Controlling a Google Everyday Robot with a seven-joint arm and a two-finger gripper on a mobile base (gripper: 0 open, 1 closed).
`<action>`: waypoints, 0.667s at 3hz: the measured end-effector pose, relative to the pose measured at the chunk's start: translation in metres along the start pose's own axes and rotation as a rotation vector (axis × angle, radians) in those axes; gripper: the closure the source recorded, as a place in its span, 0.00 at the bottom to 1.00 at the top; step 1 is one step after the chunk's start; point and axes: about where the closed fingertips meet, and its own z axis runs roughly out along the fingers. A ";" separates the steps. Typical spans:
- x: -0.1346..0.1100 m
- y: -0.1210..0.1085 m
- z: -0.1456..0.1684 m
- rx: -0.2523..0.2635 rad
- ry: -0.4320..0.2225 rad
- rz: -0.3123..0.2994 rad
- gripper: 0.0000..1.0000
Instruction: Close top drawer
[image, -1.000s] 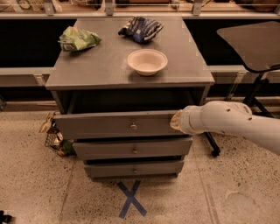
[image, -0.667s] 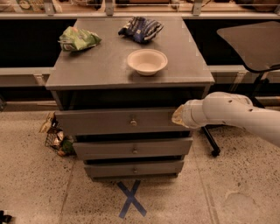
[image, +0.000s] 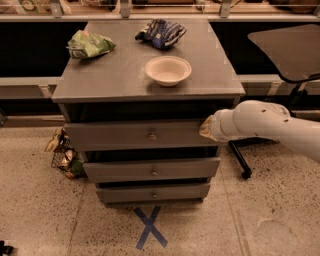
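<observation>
The top drawer (image: 135, 135) is the uppermost of three grey drawers in a grey cabinet, with a small metal knob (image: 152, 135) at its middle. Its front stands out only slightly from the cabinet, with a dark gap above it. My gripper (image: 206, 129) comes in from the right on a thick white arm (image: 270, 125) and rests against the right end of the drawer front. The fingers show at the arm's end.
On the cabinet top (image: 115, 75) sit a white bowl (image: 168, 70), a green bag (image: 89, 44) and a blue chip bag (image: 161, 32). A dark chair (image: 290, 45) stands at the right. A wire basket of snacks (image: 64, 155) sits at the left. A blue tape X (image: 150, 227) marks the floor.
The top drawer has slid further into the cabinet. My gripper has moved with it toward the cabinet, staying at the drawer front's right end.
</observation>
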 end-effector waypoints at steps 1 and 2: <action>0.001 0.001 0.004 -0.015 -0.001 0.010 1.00; -0.005 0.015 -0.012 -0.080 -0.067 0.041 1.00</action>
